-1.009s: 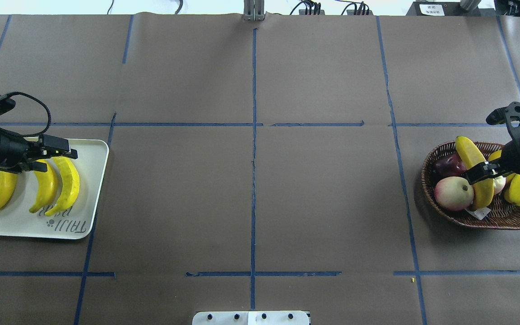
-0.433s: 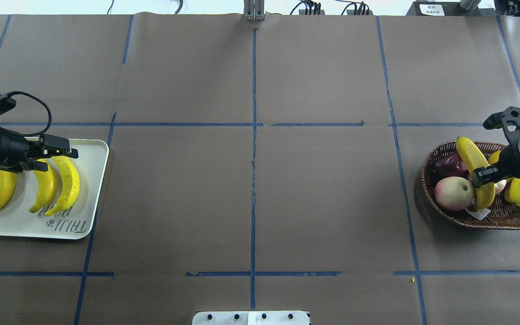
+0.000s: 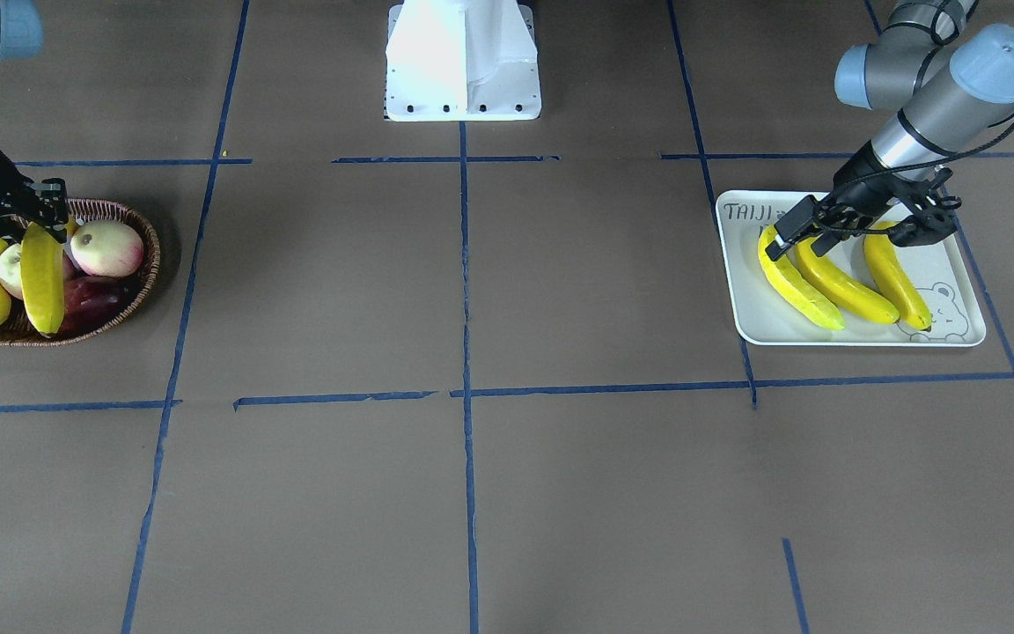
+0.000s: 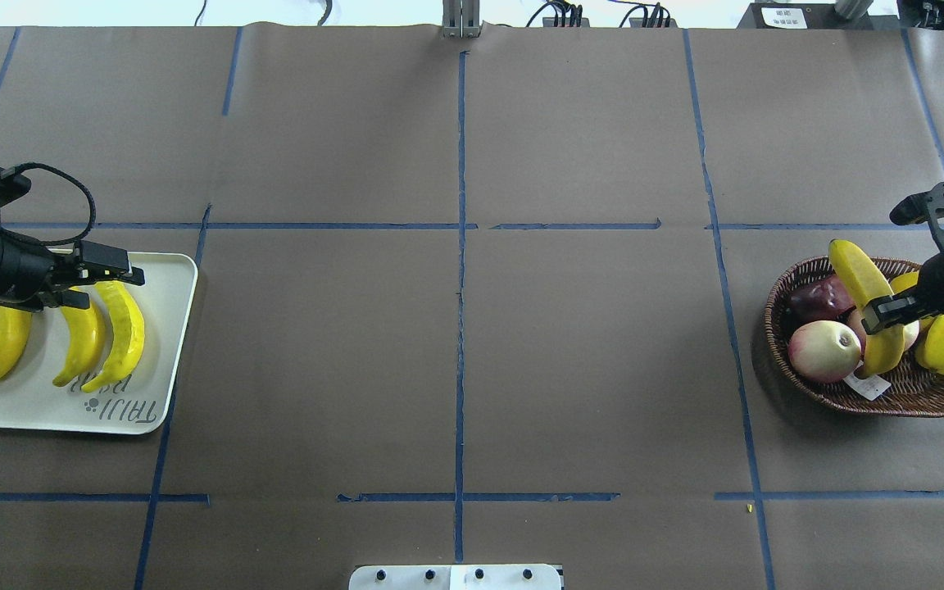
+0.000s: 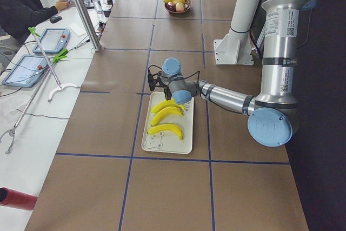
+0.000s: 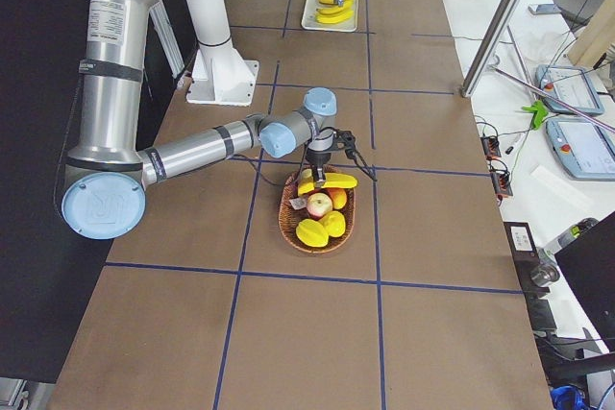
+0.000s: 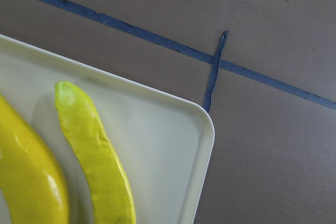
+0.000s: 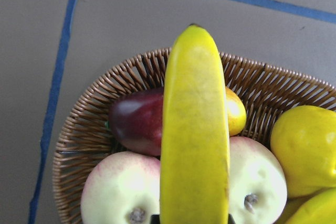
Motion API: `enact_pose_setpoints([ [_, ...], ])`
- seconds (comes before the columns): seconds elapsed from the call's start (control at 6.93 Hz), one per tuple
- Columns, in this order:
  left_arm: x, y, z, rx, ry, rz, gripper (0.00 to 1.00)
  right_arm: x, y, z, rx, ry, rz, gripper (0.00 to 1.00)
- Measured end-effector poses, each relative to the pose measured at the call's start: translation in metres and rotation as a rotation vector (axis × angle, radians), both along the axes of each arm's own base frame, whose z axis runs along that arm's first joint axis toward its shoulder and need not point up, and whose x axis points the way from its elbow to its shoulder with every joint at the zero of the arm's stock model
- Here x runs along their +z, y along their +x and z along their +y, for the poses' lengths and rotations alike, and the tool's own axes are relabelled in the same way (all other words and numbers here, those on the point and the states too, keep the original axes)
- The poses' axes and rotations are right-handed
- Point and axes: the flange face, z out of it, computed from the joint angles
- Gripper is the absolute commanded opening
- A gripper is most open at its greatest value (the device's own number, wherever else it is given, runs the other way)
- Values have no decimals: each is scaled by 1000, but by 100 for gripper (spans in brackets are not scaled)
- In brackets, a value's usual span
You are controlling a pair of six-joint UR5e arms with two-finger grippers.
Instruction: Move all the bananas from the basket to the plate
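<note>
bananas (image 4: 124, 328) yellow | basket (image 4: 890, 399) brown woven | plate (image 4: 170, 328) off-white, grey bear | tape (image 4: 460, 328) blue

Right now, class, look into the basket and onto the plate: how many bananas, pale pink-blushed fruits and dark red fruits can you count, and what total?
Bananas: 4
Pale pink-blushed fruits: 2
Dark red fruits: 1
Total: 7

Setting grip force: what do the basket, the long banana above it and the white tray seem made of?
Basket: woven wicker, matte brown, strands visible.
Banana: probably plastic, smooth, evenly yellow, faint sheen.
Tray: likely plastic or melamine, smooth off-white, softly glossy rounded rim.
</note>
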Motion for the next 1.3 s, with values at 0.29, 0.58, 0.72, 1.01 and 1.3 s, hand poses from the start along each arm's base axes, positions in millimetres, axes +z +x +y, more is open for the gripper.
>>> enact_pose_setpoints([
  [0.29, -5, 0, 0, -1, 4, 7, 99, -45, 43, 10, 56, 50, -78, 1],
  [0.58, -28, 5, -6, -7, 27, 39, 99, -101, 48, -5, 92, 63, -211, 3],
  [0.72, -52, 12, -14, -24, 30, 81, 99, -139, 26, -29, 139, 33, -279, 3],
  [1.01, -114, 27, -30, -71, 9, 203, 99, -239, -60, -50, 230, -57, -403, 3],
  [1.3, -166, 45, -33, -87, -27, 329, 99, -303, -161, -5, 320, -66, -529, 3],
])
